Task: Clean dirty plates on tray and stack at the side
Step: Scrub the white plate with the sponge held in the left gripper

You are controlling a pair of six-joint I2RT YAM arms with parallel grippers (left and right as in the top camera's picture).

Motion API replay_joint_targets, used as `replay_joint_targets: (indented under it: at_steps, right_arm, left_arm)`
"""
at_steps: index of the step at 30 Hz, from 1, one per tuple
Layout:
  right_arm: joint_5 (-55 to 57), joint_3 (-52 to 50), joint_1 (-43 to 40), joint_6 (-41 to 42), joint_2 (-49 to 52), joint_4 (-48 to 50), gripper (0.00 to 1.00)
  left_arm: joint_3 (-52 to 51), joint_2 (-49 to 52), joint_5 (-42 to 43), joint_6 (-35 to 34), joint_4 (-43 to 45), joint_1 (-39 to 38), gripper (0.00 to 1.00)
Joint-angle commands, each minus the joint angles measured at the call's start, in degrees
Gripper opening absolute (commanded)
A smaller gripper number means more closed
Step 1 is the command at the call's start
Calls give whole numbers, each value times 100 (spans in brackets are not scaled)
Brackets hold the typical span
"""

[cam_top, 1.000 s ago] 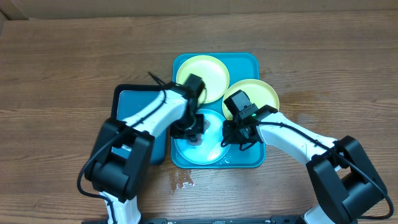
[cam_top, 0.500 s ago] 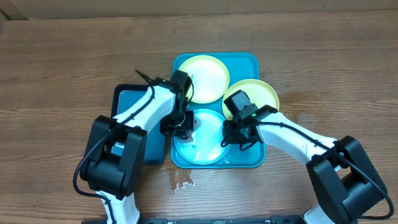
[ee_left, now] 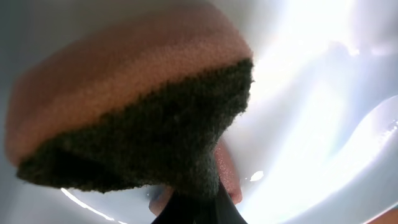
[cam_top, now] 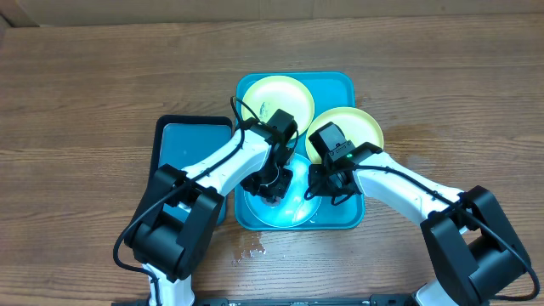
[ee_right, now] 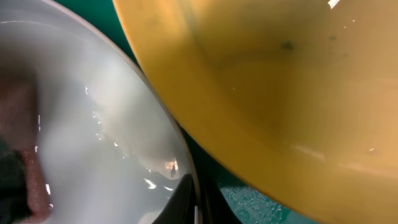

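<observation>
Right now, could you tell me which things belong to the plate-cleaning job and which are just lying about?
In the job: turquoise tray, light-blue plate, two yellow plates, sponge in the left gripper.
Lying about: black-rimmed blue tray, wet patch on the table.

Three plates: yellow plate (cam_top: 285,92), second yellow plate (cam_top: 361,126), light-blue plate (cam_top: 293,208). Two trays: turquoise tray (cam_top: 333,78), black-rimmed tray (cam_top: 187,140). One sponge (ee_left: 137,112).

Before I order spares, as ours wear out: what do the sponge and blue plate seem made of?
Sponge: soft foam, matte and porous, pinkish-orange layer plus a dark coarse scouring pad. Blue plate: probably plastic, glossy; bright highlights on smooth pale surface.
</observation>
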Motion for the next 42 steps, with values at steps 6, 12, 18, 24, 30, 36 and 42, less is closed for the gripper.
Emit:
replay_joint_targets:
  at_steps: [6,12,18,24,30,36,42]
  right_arm:
    - [313,-109,13,-13,164,-59,4]
    - [313,-109,13,-15,164,-63,4]
    - [315,-109,13,-15,164,-83,4]
    - [321,-109,13,-15,164,-85,4]
    - [354,-109,13,-15,164,-87,4]
    - [358,-114,13,-15,164,-87,4]
    - [348,-114,15,-11,164,-87,4]
  left_arm:
    - [-114,260,2312,570,-249,87,4]
    - [-114,260,1309,28,-236,-20,4]
    - [-114,258,-1014,-1593,-267,249,4]
    - [48,251,-2527,-2179,-638,592,4]
    - [216,251,-3080,-2177,-688,632,4]
    - [551,249,-2881,-2175,-614,632,4]
    - [973,249,-1034,-1829,-13,632,4]
